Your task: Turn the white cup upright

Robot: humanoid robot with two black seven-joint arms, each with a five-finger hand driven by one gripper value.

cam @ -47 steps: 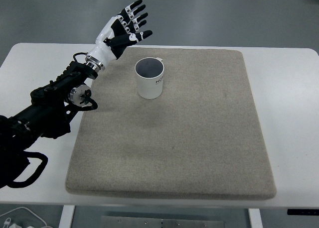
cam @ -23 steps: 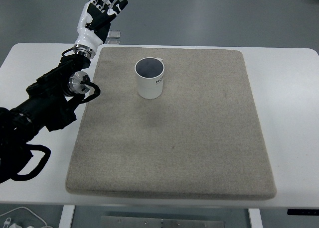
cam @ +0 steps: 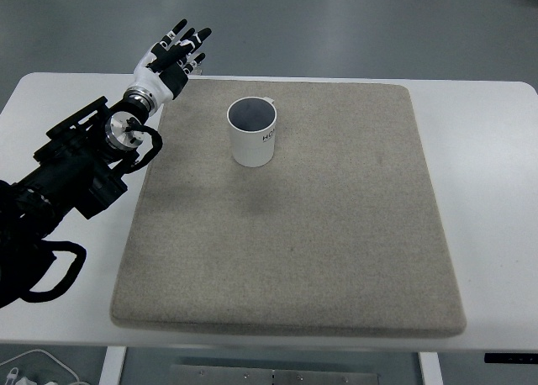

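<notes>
A white cup [cam: 253, 133] stands upright on the grey felt mat [cam: 336, 234], its open mouth facing up and dark print on its side. My left hand [cam: 174, 55] is raised near the mat's far left corner, well to the left of the cup and apart from it. Its fingers [cam: 187, 39] are spread and hold nothing. The black left arm [cam: 76, 171] comes in from the lower left. The right arm does not show.
The mat lies on a white table [cam: 487, 192]. The table's far edge runs just behind the mat, with grey floor beyond. A white cable [cam: 34, 368] lies at the bottom left.
My left hand has drawn back from the cup, swinging left and then lower toward the mat's far left corner. The cup has not moved.
</notes>
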